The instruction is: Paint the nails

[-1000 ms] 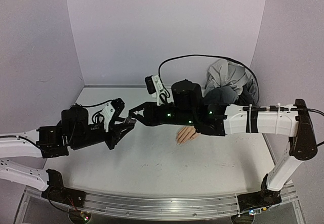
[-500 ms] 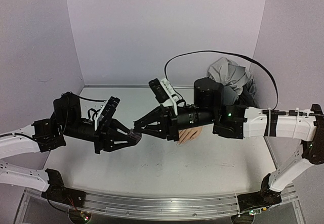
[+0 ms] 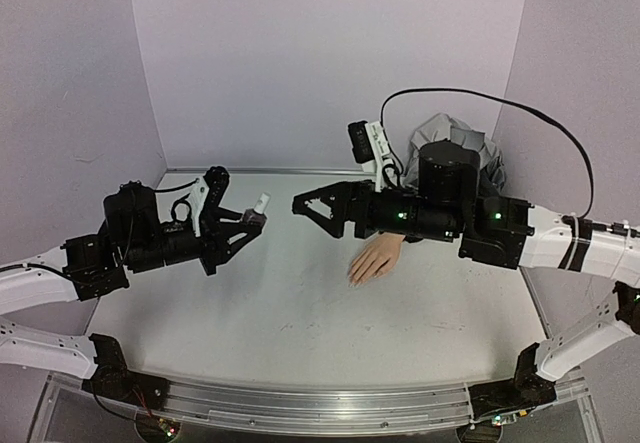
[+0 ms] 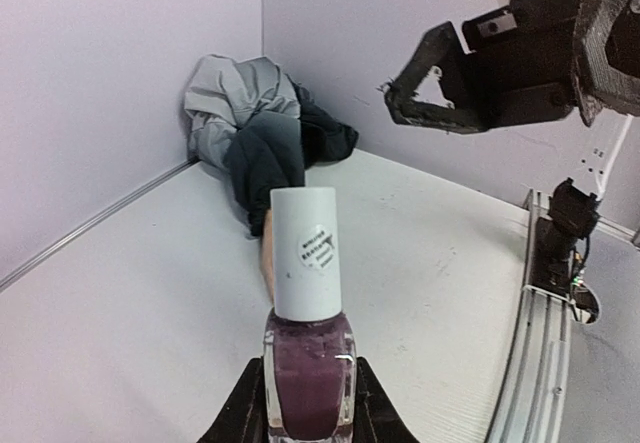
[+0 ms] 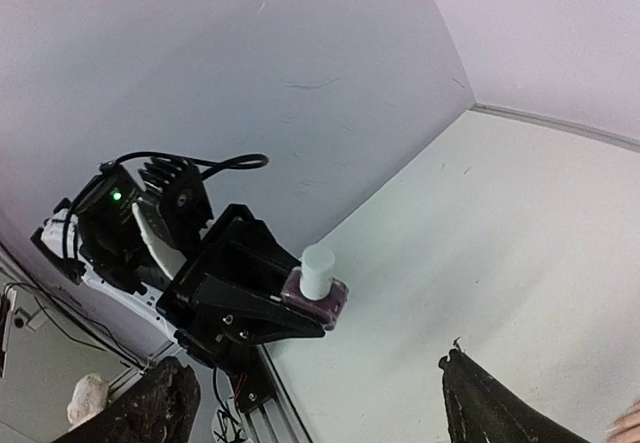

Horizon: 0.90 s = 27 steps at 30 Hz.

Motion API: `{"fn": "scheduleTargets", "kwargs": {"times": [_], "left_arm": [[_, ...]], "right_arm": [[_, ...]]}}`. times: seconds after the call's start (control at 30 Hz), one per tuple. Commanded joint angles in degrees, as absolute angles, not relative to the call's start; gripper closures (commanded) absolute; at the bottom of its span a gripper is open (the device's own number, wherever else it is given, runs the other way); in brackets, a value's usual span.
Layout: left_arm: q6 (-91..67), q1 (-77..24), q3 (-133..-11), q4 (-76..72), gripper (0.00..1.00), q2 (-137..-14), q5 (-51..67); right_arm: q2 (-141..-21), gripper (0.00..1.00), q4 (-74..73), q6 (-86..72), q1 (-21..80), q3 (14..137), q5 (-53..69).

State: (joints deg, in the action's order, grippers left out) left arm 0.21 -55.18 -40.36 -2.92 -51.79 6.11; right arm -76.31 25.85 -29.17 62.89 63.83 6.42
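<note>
Mid-table, right of centre: mannequin hand lies flat, fingers pointing near-left; nails at the fingertips, too small to judge colour. Up-left of them, apart, the right gripper hovers, jaws spread wide, empty. Farther left, the left gripper is clamped on a maroon polish bottle, white cap on.

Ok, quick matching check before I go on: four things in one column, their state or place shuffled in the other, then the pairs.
1. left claw
2. right claw
3. mannequin hand
4. grey cloth

A. bunched in the far right corner
B. open, empty
C. shut on the polish bottle
D. lying flat on the table, mid-right

Pairs: 1-C, 2-B, 3-D, 4-A
</note>
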Motion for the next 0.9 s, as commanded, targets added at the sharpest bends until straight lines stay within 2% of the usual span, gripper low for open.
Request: {"fn": "scheduleTargets", "kwargs": {"times": [0.0, 0.17, 0.3, 0.4, 0.67, 0.87], "left_arm": [[2.7, -55.0, -40.8, -5.3, 1.0, -52.1, -2.3], [2.1, -55.0, -40.9, -5.3, 1.0, -52.5, -4.0], [1.2, -55.1, -40.7, -5.3, 1.0, -52.8, -4.5], [1.2, -55.1, -40.5, -5.3, 1.0, -52.6, -4.0], [1.3, -55.1, -40.6, -5.3, 1.0, -53.6, -3.8], [0.6, -55.0, -40.3, -5.4, 1.0, -53.1, -3.8]], "right_arm": [[-78.9, 0.14, 23.1, -37.6, 62.8, 69.5, 1.8], [-86.7, 0.16, 22.8, -40.0, 62.9, 75.7, 5.4], [-90.5, 0.32, 24.1, -41.4, 62.8, 78.5, 6.9], [-92.0, 0.4, 26.1, -42.4, 62.9, 79.1, 6.7], [-96.1, 0.43, 26.9, -41.7, 62.9, 84.1, 8.4], [-97.6, 0.51, 26.7, -42.1, 62.9, 85.5, 7.2]]}}
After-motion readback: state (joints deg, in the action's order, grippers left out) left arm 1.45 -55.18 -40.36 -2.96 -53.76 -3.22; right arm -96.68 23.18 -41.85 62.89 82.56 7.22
